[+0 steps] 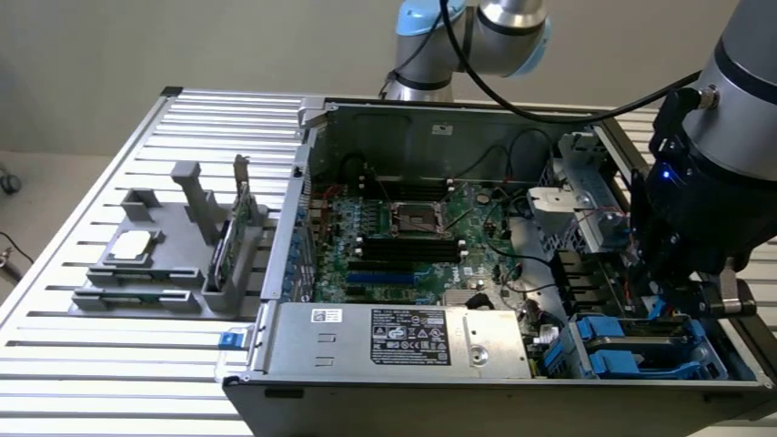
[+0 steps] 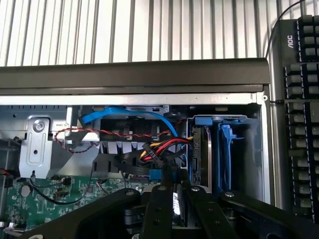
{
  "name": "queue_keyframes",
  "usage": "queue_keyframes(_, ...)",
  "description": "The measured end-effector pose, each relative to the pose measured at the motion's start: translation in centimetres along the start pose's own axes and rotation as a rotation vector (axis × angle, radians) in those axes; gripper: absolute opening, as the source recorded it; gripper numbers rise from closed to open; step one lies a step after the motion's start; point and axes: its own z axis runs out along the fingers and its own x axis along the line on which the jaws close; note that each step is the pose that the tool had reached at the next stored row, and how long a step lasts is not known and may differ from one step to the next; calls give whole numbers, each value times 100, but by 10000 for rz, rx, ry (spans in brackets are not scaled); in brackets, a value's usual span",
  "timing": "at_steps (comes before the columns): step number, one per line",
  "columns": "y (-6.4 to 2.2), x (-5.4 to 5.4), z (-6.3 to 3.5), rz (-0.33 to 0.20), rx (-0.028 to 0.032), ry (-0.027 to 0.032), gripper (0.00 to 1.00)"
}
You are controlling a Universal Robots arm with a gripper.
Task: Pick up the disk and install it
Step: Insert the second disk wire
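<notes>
The open computer case (image 1: pixel 486 273) lies on the slatted metal table (image 1: pixel 109 373), with the robot arm (image 1: pixel 729 137) reaching down into its corner on the exterior view's right, above the blue drive bays (image 1: pixel 638 350). In the wrist view, the gripper (image 2: pixel 174 201) has its fingers (image 2: pixel 158 209) drawn close together, pinching the cables just beside the bays (image 2: pixel 219 149).

The table (image 1: pixel 73 364) is ribbed, pale, matt metal. The computer case (image 1: pixel 413 396) is bare grey sheet metal with a dull sheen; its power supply (image 1: pixel 401 339) is brushed steel bearing a paper label. The motherboard (image 1: pixel 401 241) looks glossy green. The drive carriers (image 2: pixel 227 154) are smooth blue plastic. The gripper (image 2: pixel 175 219) is matt black, and the parts holder (image 1: pixel 170 264) matt grey plastic.
</notes>
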Motion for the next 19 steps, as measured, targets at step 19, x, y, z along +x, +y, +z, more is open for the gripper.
queue_keyframes(19,-31,-205,122,15,-1,63,17)
